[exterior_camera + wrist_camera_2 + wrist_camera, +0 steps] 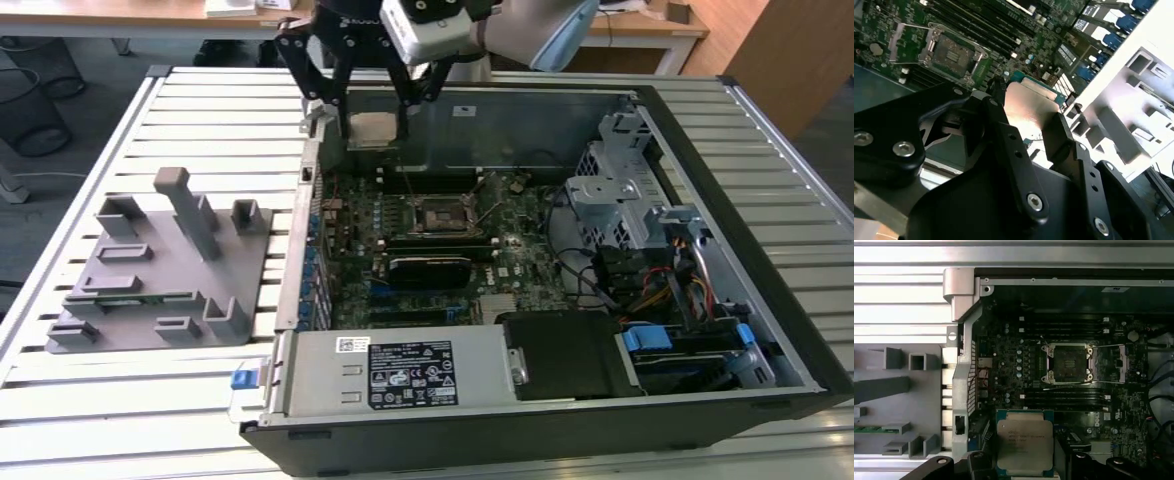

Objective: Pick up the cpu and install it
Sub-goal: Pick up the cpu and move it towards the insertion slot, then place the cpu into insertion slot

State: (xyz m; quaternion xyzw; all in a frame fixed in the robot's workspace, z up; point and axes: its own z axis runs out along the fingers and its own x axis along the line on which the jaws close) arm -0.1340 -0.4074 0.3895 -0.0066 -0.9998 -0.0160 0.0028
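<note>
Gripper (372,122) is hanging over the far side of the open computer case (534,125), its 2 black fingers (1009,145) closing partway onto opposite edges of the cpu (372,130) and gripping it. The cpu is sitting level in the air between the fingertips, clear of the green motherboard (521,215) beneath, and its silvery top is facing up in the first wrist view. The black socket (1070,362) is lying uncovered near the board's middle, with its metal frame (1115,362) swung open beside it. The cpu is hovering apart from the socket, not over it. At the exterior view's left of the case, a grey fixture block (147,270) is resting on the slatted table (134,400).
</note>
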